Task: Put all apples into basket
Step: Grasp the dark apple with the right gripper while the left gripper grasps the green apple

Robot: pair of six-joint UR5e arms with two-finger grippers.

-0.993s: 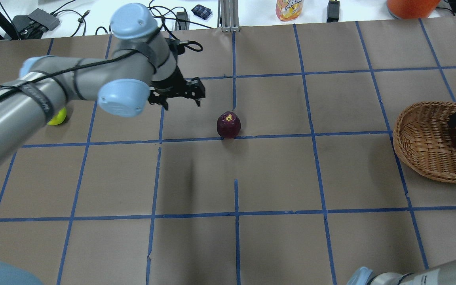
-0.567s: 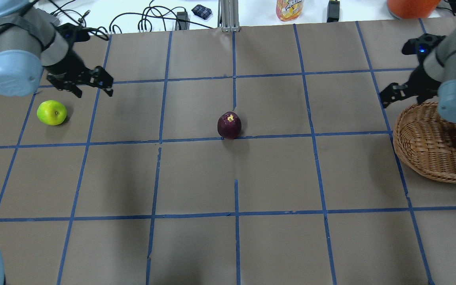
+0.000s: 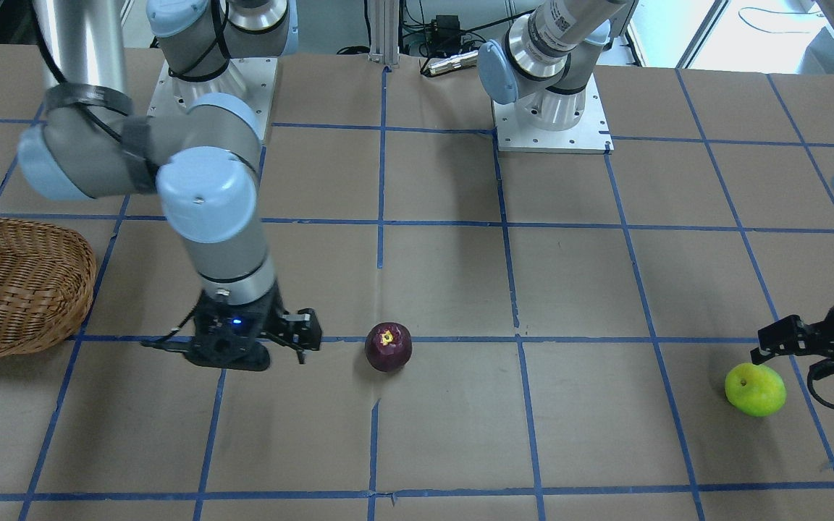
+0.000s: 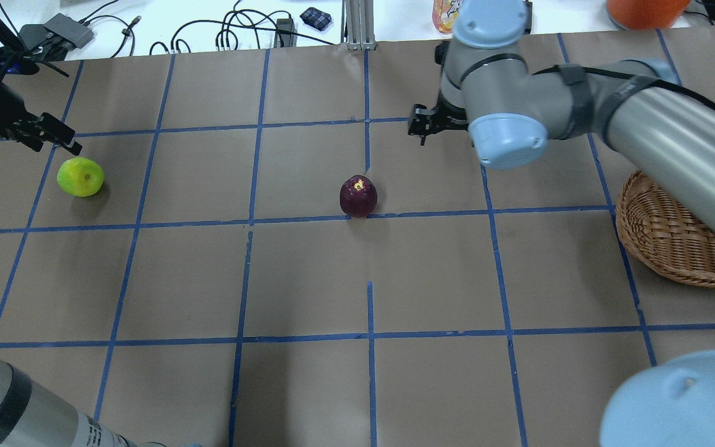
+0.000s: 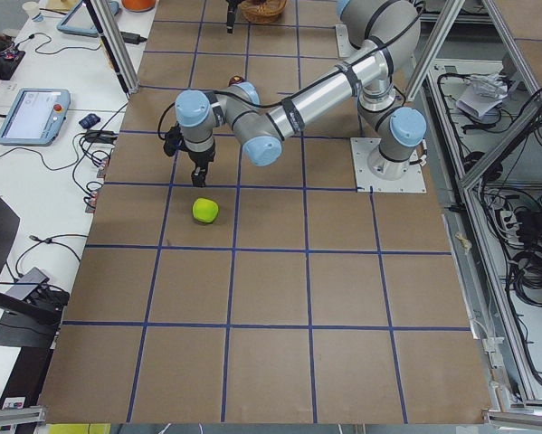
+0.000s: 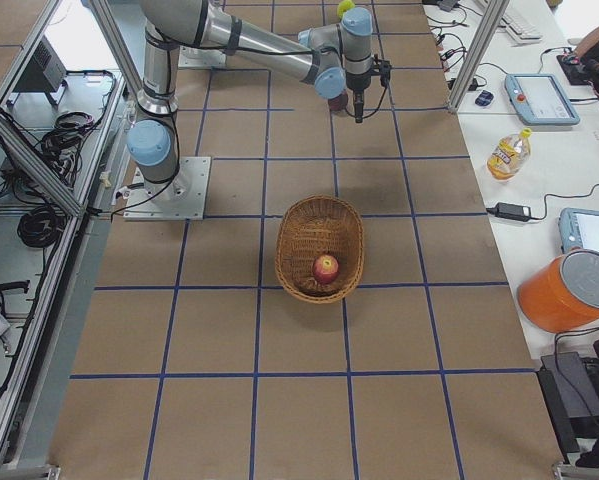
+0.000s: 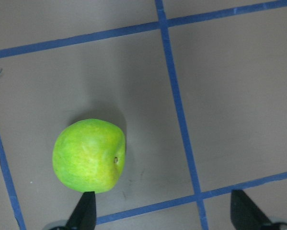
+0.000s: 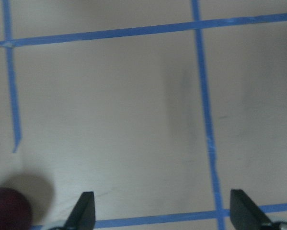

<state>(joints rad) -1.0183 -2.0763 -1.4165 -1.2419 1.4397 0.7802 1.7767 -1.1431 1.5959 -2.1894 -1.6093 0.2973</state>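
The lime green apple (image 4: pixel 80 177) lies on the table at the far left, and my open left gripper (image 4: pixel 58 144) hovers just behind it. In the left wrist view the green apple (image 7: pixel 89 155) lies by the left fingertip (image 7: pixel 84 211). The dark maroon apple (image 4: pixel 358 195) stands at the table's middle. My right gripper (image 3: pixel 295 339) is open and empty, a short way to the basket side of the maroon apple (image 3: pixel 388 346), which shows at the bottom left corner of the right wrist view (image 8: pixel 8 211). The red apple (image 6: pixel 326 267) lies in the wicker basket (image 6: pixel 304 225).
The basket (image 4: pixel 668 239) is on the table's right part, partly under my right arm (image 4: pixel 643 118), which reaches across toward the middle. A bottle, cables and an orange container (image 4: pixel 643 9) sit on the white bench beyond the far edge.
My left gripper has swung from the table's middle to the far left, beside the green apple. My right arm has moved from the basket toward the middle, near the maroon apple.
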